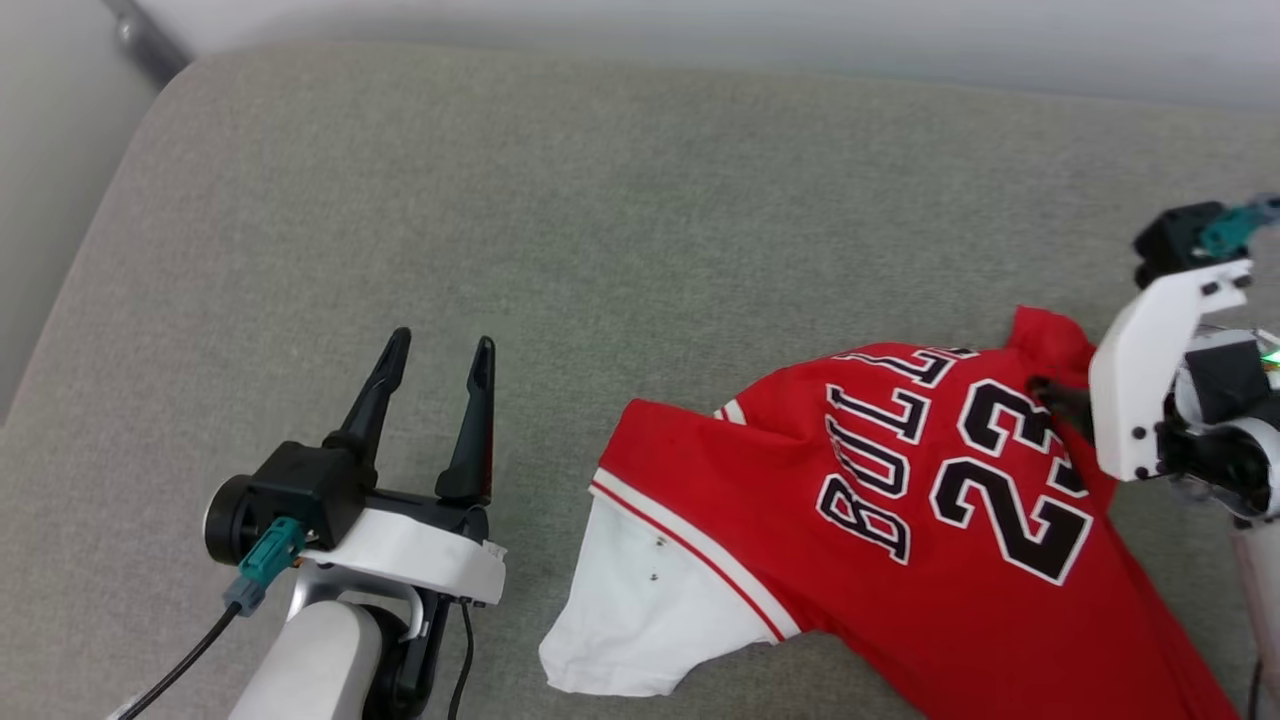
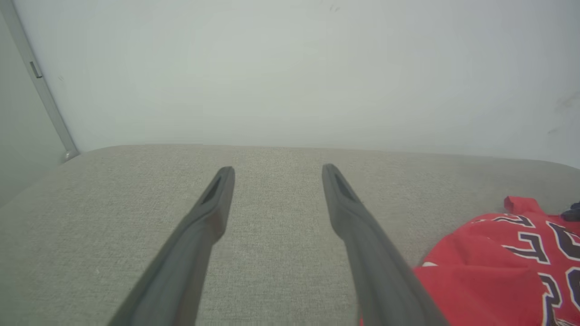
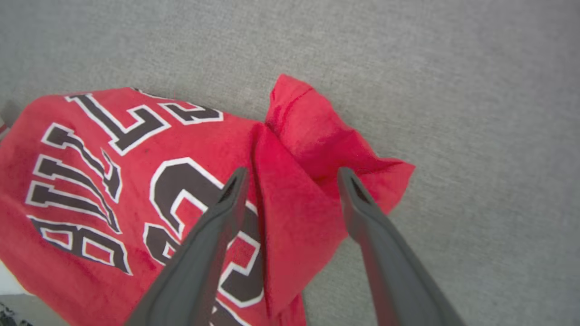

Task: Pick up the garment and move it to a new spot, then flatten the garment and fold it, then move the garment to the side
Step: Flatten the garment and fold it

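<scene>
The garment [image 1: 700, 470], a red jersey with a white sleeve, black "BULLS" lettering and the number 23, lies crumpled on the grey cushion at the right. It also shows in the left wrist view as the garment [image 2: 489, 280] at the lower right. My right gripper [image 1: 1045, 388] hangs over its far right end. In the right wrist view my right gripper [image 3: 293, 173] is open, its fingers straddling a raised red fold of the garment [image 3: 317, 131] without pinching it. My left gripper [image 1: 442, 342] is open and empty over bare cushion, left of the white sleeve [image 1: 640, 610]. The left gripper [image 2: 277, 170] points at the back wall.
The grey cushion [image 1: 600, 220] stretches wide to the left and behind the garment. A pale wall [image 2: 290, 68] runs along its far edge, with a grey post [image 1: 145, 40] at the back left corner. The cushion's left edge [image 1: 60, 300] drops off.
</scene>
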### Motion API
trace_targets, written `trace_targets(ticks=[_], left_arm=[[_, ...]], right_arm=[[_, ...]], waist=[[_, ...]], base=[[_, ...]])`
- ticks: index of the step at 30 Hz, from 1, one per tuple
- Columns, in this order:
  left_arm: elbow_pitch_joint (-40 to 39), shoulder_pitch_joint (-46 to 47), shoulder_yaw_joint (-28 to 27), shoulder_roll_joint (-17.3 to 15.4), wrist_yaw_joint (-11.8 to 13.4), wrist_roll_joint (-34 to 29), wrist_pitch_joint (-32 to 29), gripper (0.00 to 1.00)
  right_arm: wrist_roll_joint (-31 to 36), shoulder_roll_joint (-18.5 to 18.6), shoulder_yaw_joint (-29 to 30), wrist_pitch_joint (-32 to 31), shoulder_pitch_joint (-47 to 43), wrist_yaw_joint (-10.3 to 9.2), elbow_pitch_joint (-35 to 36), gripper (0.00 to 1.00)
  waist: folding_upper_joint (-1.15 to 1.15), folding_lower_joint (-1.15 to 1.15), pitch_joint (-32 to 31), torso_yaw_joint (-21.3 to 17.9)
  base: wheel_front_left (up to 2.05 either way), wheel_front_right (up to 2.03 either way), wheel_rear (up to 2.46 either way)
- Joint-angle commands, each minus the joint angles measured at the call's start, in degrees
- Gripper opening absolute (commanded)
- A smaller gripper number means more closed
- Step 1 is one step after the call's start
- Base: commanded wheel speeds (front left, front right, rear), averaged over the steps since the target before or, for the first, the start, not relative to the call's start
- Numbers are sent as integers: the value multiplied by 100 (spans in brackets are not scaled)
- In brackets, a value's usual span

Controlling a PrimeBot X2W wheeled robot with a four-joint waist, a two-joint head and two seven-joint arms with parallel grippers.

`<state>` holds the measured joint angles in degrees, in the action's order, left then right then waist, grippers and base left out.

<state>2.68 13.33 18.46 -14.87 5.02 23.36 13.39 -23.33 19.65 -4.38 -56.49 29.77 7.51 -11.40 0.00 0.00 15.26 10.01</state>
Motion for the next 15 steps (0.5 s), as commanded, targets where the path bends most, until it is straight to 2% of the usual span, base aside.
trace_targets(ticks=[1, 9, 10, 12, 15], left_arm=[[42, 93, 11, 45, -38, -13, 57, 100], [270, 256, -3, 211, -136, -25, 149, 100], [293, 267, -10, 225, -146, -31, 153, 100], [339, 279, -34, 249, -161, -45, 166, 100], [425, 233, -80, 277, -178, -97, 182, 100]], right_arm=[[-43, 67, -116, -270, 164, -4, -66, 100], [104, 238, -473, -1023, 134, -3, -656, 100], [79, 231, -492, -1055, 79, -3, -727, 88], [-18, 193, -528, -1132, -25, -3, -854, 2], [-168, 173, -573, -1108, -45, -4, -846, 0]], waist=[[0, 0, 193, 157], [0, 0, 374, 331], [0, 0, 378, 339], [0, 0, 367, 338], [0, 0, 272, 273]], base=[[0, 0, 0], [0, 0, 0], [0, 0, 0], [0, 0, 0], [0, 0, 0]])
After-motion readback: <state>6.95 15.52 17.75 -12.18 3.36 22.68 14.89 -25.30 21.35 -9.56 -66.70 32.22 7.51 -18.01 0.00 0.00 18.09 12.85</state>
